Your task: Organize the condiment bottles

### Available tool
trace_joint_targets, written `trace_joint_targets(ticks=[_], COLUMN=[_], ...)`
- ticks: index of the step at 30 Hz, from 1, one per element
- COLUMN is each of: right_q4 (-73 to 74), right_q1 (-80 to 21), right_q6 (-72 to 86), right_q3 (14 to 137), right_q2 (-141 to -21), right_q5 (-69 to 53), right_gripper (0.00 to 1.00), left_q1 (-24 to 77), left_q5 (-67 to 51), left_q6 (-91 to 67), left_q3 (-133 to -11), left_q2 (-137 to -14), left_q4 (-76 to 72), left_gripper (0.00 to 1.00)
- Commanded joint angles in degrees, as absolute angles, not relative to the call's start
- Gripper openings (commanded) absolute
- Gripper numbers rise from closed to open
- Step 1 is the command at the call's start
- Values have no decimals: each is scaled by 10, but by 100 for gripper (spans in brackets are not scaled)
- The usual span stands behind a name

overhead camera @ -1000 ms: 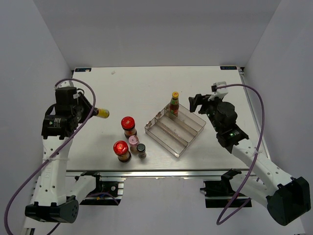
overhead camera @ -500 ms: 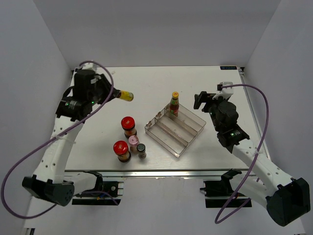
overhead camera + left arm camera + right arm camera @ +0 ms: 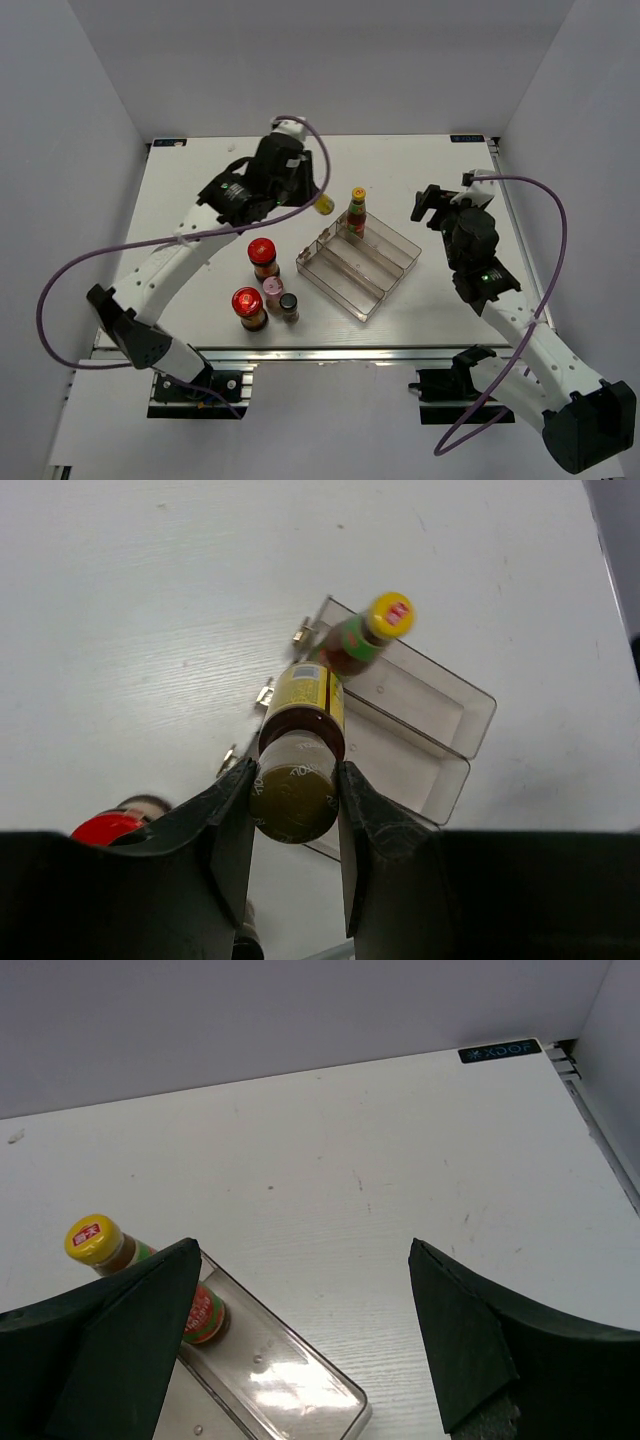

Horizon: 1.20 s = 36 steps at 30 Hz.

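My left gripper (image 3: pixel 312 198) is shut on a slim yellow-labelled bottle (image 3: pixel 297 745), holding it in the air just left of the clear stepped tray (image 3: pixel 385 270). Its yellow label (image 3: pixel 324 204) shows in the top view. A yellow-capped sauce bottle (image 3: pixel 356 212) stands upright in the tray's far corner; it also shows in the left wrist view (image 3: pixel 362 638) and the right wrist view (image 3: pixel 150 1273). Two red-lidded jars (image 3: pixel 262 256) (image 3: pixel 248 306), the pink-capped shaker (image 3: pixel 273 293) and the dark-capped spice jar (image 3: pixel 289 306) stand left of the tray. My right gripper (image 3: pixel 305 1345) is open and empty, right of the tray.
The tray (image 3: pixel 440 742) has three stepped rows, all bare apart from the one bottle. The table's back edge meets a grey wall, and a side wall stands at the right (image 3: pixel 610 1080).
My left arm has swung the yellow-labelled bottle from the far left of the table rightward, up to the tray's left side. My right gripper has drawn back a little to the right.
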<state>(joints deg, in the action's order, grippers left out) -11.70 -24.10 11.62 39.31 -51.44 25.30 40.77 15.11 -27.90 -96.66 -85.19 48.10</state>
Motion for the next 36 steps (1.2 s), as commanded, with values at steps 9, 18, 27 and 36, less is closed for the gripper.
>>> trace_joint_targets(ticks=[9, 18, 27, 36], right_q4=[-59, 25, 54, 58], right_q1=[-198, -184, -184, -182], right_q6=[129, 182, 183, 182], right_q3=[388, 369, 359, 354], right_q2=[-482, -404, -358, -352], right_q5=[279, 359, 372, 366], right_gripper=[89, 89, 89, 89], left_q1=[558, 560, 556, 520], left_q5=[120, 84, 75, 21], left_q6=[-73, -3, 28, 5], left_q3=[-1134, -1218, -1269, -1296], left_q2=[-986, -1091, -1176, -1232], left_q4=[484, 465, 444, 440], left_gripper=[0, 0, 0, 0])
